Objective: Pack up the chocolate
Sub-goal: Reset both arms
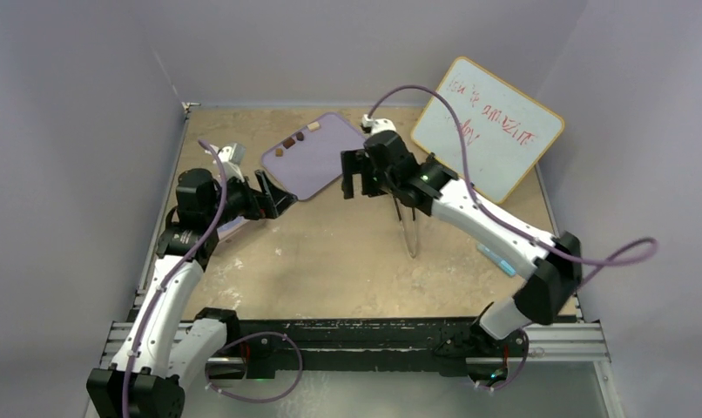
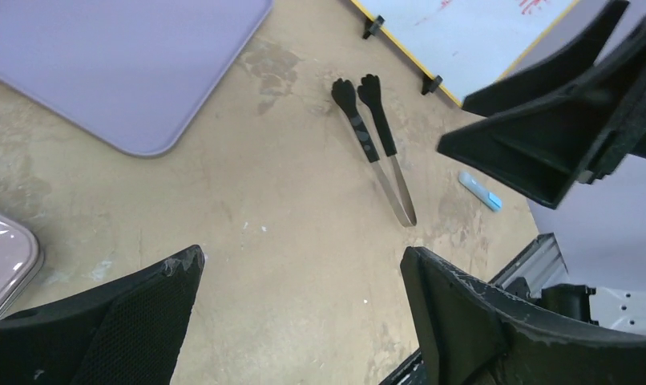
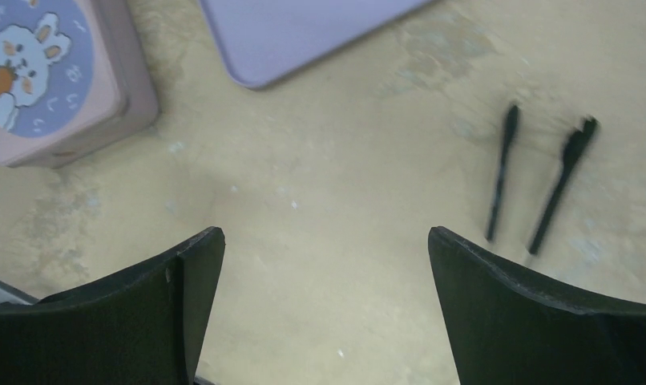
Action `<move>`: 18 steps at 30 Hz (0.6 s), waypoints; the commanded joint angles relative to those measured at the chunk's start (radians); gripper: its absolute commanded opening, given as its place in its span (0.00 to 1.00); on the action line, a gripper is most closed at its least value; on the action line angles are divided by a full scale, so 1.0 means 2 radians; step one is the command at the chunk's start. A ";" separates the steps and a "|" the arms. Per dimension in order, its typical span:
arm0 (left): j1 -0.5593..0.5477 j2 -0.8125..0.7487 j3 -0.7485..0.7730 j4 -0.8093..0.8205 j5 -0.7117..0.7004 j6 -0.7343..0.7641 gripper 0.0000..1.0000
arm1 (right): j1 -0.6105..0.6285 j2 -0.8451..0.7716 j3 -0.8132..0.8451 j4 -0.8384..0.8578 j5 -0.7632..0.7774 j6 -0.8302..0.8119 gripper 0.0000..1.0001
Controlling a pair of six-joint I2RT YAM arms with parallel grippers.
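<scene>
Place: robot lab cell | Signs: worn desk (image 1: pixel 330 261) boxed by plain walls (image 1: pixel 69 131); left arm (image 1: pixel 169 287), right arm (image 1: pixel 487 218) bolted to aluminium rail (image 1: pixel 574 341); scribbled whiteboard (image 1: pixel 491 122) at back

White shells on my left arm (image 1: pixel 163 298) and my right arm (image 1: pixel 487 222), black joints and bases; lilac cables (image 1: pixel 613 254) trailing along both; my left gripper (image 2: pixel 302 257) and my right gripper (image 3: pixel 326 234), black wedge-shaped fingers (image 3: pixel 528 313), edges scuffed pale; small green light (image 1: pixel 424 178) at my right wrist
</scene>
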 commanded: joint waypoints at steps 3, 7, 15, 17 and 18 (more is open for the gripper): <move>-0.016 -0.032 -0.008 0.023 0.005 0.033 0.94 | 0.004 -0.157 -0.110 -0.010 0.062 0.019 0.99; -0.016 -0.057 -0.013 0.029 0.006 0.035 0.95 | 0.004 -0.222 -0.157 0.012 0.062 0.002 0.99; -0.016 -0.083 -0.018 0.040 0.019 0.042 0.96 | 0.003 -0.277 -0.230 0.070 0.039 0.005 0.99; -0.016 -0.085 -0.020 0.039 0.016 0.043 0.96 | 0.003 -0.279 -0.238 0.080 0.036 0.006 0.99; -0.016 -0.085 -0.019 0.035 0.013 0.045 0.96 | 0.004 -0.279 -0.241 0.084 0.033 0.007 0.99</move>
